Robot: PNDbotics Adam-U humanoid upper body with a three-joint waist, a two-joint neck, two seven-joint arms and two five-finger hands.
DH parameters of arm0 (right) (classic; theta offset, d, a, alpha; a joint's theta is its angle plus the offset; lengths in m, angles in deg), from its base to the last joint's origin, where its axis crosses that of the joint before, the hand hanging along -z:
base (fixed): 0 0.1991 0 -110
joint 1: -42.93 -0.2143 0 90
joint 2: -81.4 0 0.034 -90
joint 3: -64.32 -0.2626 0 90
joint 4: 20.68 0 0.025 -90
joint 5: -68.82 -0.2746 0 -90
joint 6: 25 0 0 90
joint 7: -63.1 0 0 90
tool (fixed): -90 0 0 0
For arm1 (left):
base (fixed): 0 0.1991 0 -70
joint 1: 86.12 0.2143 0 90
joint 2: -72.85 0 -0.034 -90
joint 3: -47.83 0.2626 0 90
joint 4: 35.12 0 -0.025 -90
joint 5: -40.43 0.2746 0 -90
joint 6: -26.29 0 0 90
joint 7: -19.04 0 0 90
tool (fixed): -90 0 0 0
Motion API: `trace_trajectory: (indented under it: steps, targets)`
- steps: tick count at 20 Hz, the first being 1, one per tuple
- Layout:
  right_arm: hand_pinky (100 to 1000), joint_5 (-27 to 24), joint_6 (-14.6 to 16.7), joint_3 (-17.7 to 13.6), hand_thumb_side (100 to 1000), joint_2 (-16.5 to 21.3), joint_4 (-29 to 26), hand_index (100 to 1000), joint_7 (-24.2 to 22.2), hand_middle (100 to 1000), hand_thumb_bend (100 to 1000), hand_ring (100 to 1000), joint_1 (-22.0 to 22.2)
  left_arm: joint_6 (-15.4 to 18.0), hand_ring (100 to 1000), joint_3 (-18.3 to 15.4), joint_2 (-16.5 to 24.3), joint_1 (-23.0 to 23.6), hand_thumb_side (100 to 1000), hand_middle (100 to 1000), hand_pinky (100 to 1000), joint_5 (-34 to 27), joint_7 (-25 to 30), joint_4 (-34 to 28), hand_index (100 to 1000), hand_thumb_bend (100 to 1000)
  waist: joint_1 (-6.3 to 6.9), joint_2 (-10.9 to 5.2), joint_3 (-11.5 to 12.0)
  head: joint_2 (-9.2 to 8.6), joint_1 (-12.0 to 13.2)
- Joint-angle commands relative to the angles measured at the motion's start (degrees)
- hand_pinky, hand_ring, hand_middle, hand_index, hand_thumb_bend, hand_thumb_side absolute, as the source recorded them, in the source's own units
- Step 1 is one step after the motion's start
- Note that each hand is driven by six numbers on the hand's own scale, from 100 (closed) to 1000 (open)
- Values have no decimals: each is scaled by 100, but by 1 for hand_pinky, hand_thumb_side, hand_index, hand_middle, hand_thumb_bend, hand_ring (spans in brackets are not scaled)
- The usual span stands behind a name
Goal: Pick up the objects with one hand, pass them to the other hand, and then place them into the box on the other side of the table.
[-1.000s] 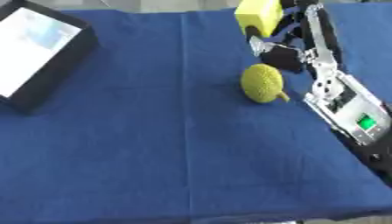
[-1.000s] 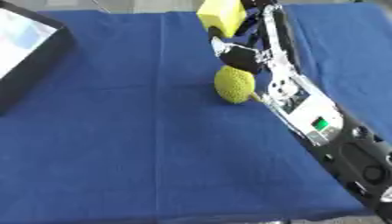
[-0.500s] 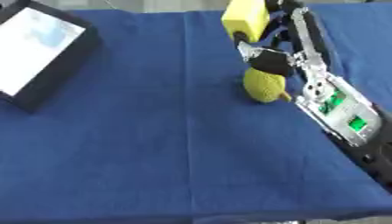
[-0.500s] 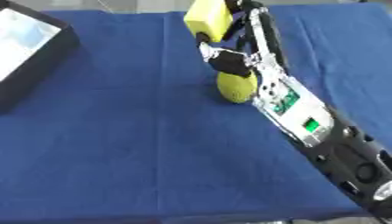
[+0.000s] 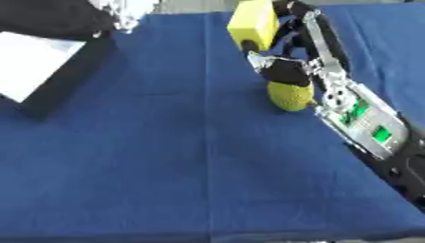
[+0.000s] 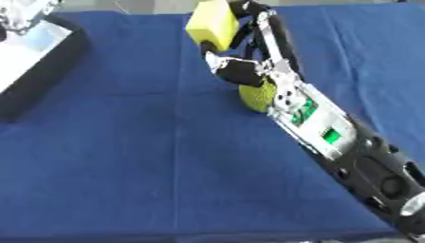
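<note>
My right hand (image 5: 292, 28) is raised over the far middle of the blue table, shut on a yellow block (image 5: 253, 23) with fingers behind it and the thumb under it. A yellow-green textured ball (image 5: 289, 97) lies on the cloth just below the hand, its right side hidden by my wrist. At the left stands the black box (image 5: 51, 90) with a white inside. A black and silver shape, apparently my left arm and hand (image 5: 124, 8), shows at the upper left corner above the box.
My right forearm (image 6: 332, 137) crosses the right half of the table from the lower right corner. Blue cloth (image 5: 166, 166) covers the table, bare across the middle and front. The front edge runs along the bottom.
My right hand has carried the yellow block a little leftward, over the ball. The ball has stayed put. A black and silver shape has come in at the upper left.
</note>
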Motion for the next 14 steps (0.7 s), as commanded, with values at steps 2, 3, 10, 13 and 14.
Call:
trace_trajectory:
  steps: [2, 3, 10, 13, 14]
  targets:
    - [222, 8, -10, 34, 100, 53, -86, 550, -66, 509, 100, 468, -131, -149, 722, 84, 7, -82, 247, 664, 834, 233, 298, -60, 803, 100, 5, -88, 27, 32, 2]
    - [222, 12, -12, 50, 100, 49, -86, 549, -82, 509, 100, 468, -141, -177, 734, 116, 9, -84, 245, 678, 841, 297, 388, -60, 810, 100, 6, -84, 34, 32, -2]
    - [220, 38, -36, 147, 100, 5, -86, 549, -161, 508, 100, 466, -169, -221, 750, 254, -30, -111, 245, 698, 853, 728, 861, -47, 821, 100, 0, -67, 36, 32, 4]
    - [218, 46, -29, 191, 100, -21, -86, 548, -188, 508, 100, 465, -190, -196, 757, 300, -87, -130, 246, 707, 857, 858, 994, 0, 825, 100, 1, -64, 26, 32, 28]
    - [218, 53, -27, 205, 100, -28, -86, 548, -198, 508, 100, 465, -196, -182, 760, 320, -109, -139, 247, 711, 859, 898, 1042, 26, 826, 100, 1, -64, 24, 32, 31]
